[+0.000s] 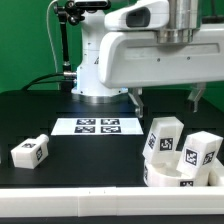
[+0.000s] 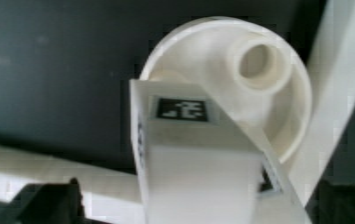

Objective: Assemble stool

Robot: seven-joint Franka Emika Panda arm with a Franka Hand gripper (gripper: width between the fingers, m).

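Two legs [image 1: 163,138] appear mounted on the seat [image 1: 158,178], directly beneath the wide-open claw [image 1: 168,105]. The third leg [image 1: 30,152] (lying well aside) awaits fitting.

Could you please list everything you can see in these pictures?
seat: one, white, exterior view's lower right.
legs: three, white, tagged; two upright at the seat, one lying at the exterior view's left.
marker board: one, white, mid-table.
rail: one, white, along the exterior view's bottom.
table: one, black, under everything.
arm: one, white, above the seat.
gripper: one, dark, open, above the upright legs.
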